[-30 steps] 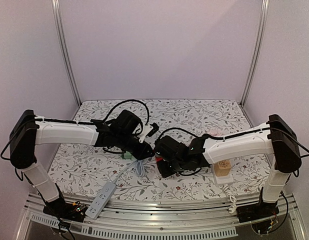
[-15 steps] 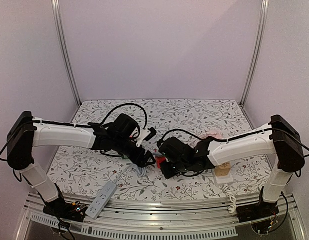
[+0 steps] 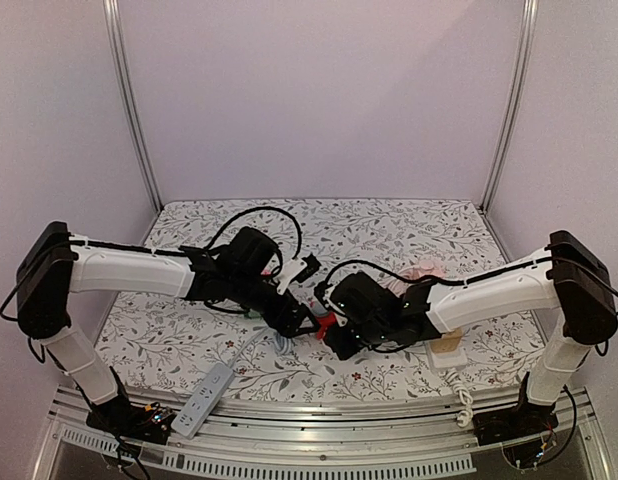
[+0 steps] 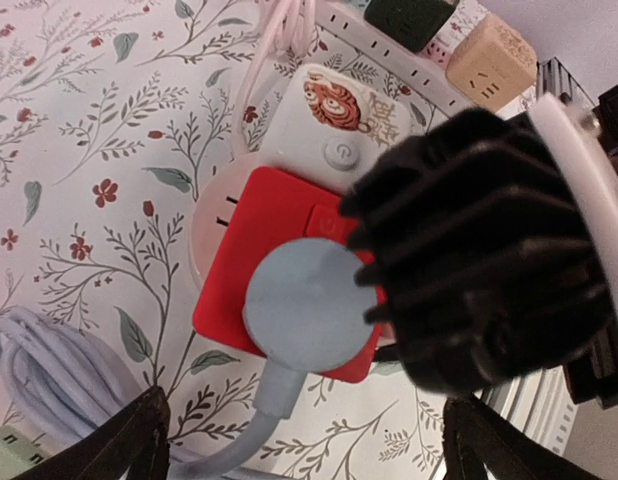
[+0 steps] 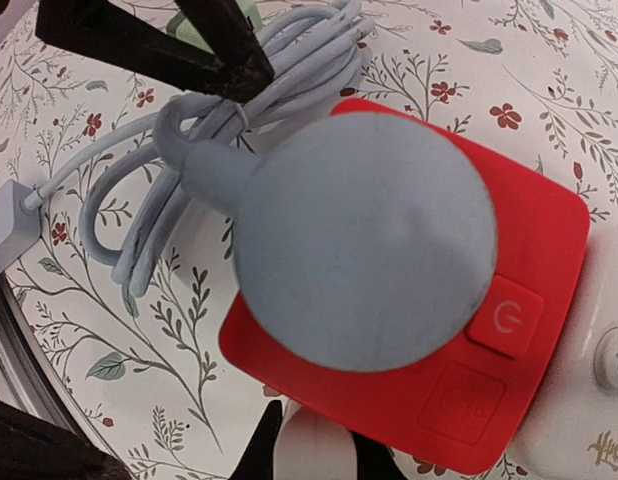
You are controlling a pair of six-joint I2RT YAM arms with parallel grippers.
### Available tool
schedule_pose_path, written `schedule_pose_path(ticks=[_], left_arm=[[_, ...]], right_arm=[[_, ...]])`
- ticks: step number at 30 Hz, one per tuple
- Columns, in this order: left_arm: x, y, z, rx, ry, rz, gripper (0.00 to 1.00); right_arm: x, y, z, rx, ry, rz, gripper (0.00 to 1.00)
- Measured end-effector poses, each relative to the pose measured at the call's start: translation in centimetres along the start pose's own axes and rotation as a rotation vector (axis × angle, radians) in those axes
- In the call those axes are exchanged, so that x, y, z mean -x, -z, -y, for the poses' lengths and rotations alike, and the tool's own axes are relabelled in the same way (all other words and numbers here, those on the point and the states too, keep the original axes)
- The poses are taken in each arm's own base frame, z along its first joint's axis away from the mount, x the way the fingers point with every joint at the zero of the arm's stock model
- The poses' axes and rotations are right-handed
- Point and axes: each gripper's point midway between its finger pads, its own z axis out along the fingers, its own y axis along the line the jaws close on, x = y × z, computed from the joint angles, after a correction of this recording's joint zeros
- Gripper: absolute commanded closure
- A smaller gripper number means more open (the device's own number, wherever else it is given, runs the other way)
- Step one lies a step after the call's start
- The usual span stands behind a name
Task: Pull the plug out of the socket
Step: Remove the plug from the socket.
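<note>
Left wrist: left gripper [image 4: 314, 440] jaws wide over grey plug [image 4: 304, 305] seated in red socket [image 4: 229, 275]. Power icon on its button [image 5: 501, 318], tiger picture on white socket block [image 4: 339, 110]. Right gripper [image 5: 314, 445] jaws: nearly closed.

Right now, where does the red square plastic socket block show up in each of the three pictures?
Top external: the red square plastic socket block sits just below the picture's middle.
Left wrist: it is central, under the round grey plug.
Right wrist: it is centre-right, largely covered by that plug.
Shared landmark: the bundled pale grey cable, beside the block in every view.
</note>
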Motion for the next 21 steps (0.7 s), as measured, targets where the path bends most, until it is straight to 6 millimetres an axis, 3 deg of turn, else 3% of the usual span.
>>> schedule_pose_path(ticks=[10, 21], left_arm=[[0.3, -1.6, -0.4, -0.004, -0.017, -0.017, 0.12], [0.3, -2.6, 0.0, -0.051, -0.04, -0.022, 0.33]], right_arm=[[-0.3, 0.3, -0.4, 0.029, 0.021, -0.008, 1.0], [-0.4, 0.3, -0.4, 0.032, 0.025, -0.009, 1.0]])
